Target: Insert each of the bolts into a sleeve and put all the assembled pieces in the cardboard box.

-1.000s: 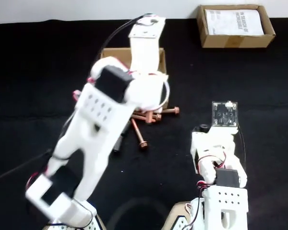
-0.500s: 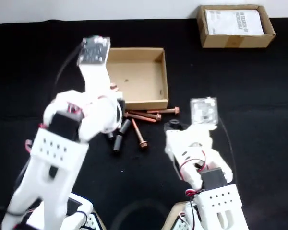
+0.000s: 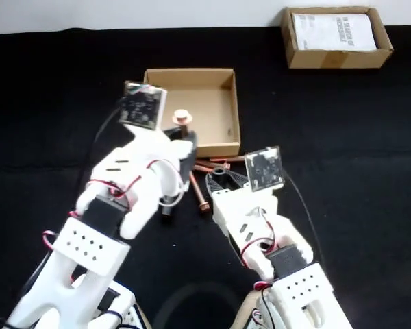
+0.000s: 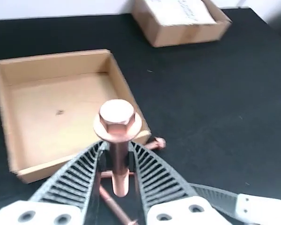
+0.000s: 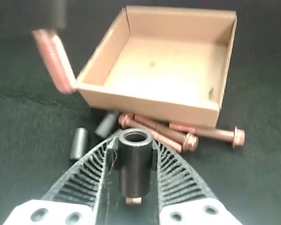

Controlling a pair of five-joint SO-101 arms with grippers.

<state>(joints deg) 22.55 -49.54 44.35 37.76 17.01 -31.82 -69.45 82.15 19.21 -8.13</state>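
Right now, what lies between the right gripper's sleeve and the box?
Loose bolts lie there, close to the box wall; the right wrist view shows it.

The bolt [image 4: 114,123] is copper-toned metal, smooth, with a soft sheen on the hex head. The sleeve [image 5: 135,164] is dark with a satin finish, can't tell if it's metal or plastic. The cardboard box [image 3: 205,103] is plain matt brown card, and the table [image 3: 342,171] around that box is black matt cloth, kinda fuzzy. The left gripper [image 4: 116,150] has ribbed black plastic fingers [image 4: 70,180].
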